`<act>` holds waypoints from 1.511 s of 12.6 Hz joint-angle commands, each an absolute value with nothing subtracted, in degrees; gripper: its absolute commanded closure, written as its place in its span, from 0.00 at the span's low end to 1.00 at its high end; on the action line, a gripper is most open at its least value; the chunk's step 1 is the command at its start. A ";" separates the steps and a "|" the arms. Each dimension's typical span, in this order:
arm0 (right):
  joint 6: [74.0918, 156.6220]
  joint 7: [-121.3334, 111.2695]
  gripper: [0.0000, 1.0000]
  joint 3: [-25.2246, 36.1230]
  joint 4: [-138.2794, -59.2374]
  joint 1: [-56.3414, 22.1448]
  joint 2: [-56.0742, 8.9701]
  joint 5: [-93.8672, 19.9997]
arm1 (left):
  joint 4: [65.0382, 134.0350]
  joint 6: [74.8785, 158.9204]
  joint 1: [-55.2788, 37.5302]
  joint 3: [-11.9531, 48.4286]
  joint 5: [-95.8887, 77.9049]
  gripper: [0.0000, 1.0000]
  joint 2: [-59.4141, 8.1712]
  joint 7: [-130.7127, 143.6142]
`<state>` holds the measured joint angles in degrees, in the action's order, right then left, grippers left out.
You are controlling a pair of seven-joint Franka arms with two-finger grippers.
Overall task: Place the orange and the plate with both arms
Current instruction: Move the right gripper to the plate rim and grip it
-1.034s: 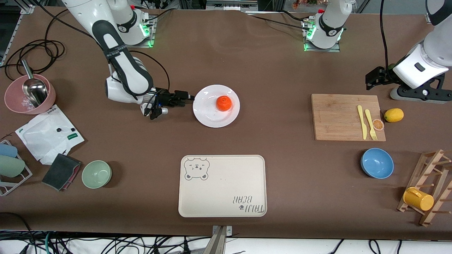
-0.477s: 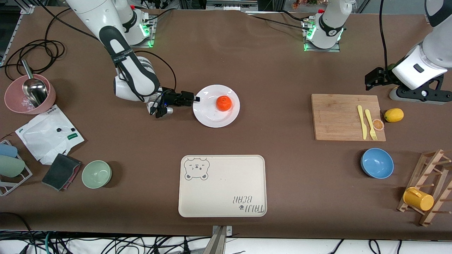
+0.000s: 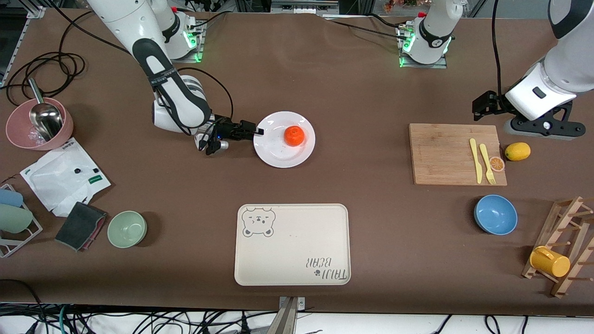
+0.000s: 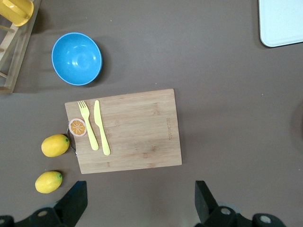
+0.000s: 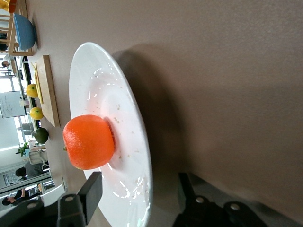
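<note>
A brown table (image 3: 352,93) spreads beneath two white Franka arms, crowded with kitchenware. Nearest the front camera lies a cream bear-print tray (image 3: 292,243), bare on the cloth. Toward the left arm's end sits a wooden cutting board (image 3: 455,155) carrying a yellow knife (image 3: 474,160), a yellow fork (image 3: 487,163) and a small orange slice disc (image 3: 497,163) at its edge, with a lemon (image 3: 517,151) just beside it; the left wrist view shows a second lemon (image 4: 48,182) close by. A blue bowl (image 3: 495,214) rests nearer the camera than the board.

At the middle of the table, farther from the camera than the tray, sits the plate (image 3: 276,150), white and round, with the orange (image 3: 294,135) resting on it, off centre toward the left arm's end. The right gripper (image 3: 256,131) lies low and level at the plate's rim on the right arm's side, its fingers (image 5: 90,196) spread apart with the rim between them, one above the plate's edge and one below; the pictures do not show them pressing on it. The left gripper (image 4: 139,205) hangs in the air over bare table beside the board, jaws wide and holding nothing.
</note>
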<state>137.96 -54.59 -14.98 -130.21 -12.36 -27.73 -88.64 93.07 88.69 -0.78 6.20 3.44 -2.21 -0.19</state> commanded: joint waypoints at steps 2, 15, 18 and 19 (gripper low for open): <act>138.69 -56.34 0.36 -15.56 -129.20 -12.39 -28.57 -90.53 | 90.00 88.68 -0.35 6.06 3.60 0.00 -4.39 0.79; 138.78 -58.88 0.80 -16.44 -129.20 -12.57 -28.56 -92.29 | 88.95 86.04 -0.44 7.29 5.54 0.00 -3.34 2.55; 138.78 -58.89 0.88 -16.44 -129.20 -12.57 -28.65 -92.29 | 88.95 86.04 -0.44 7.29 5.54 0.00 -3.34 2.55; 138.78 -58.89 0.91 -16.44 -129.20 -12.57 -28.74 -92.29 | 88.95 86.04 -0.53 7.29 5.54 0.00 -3.34 2.55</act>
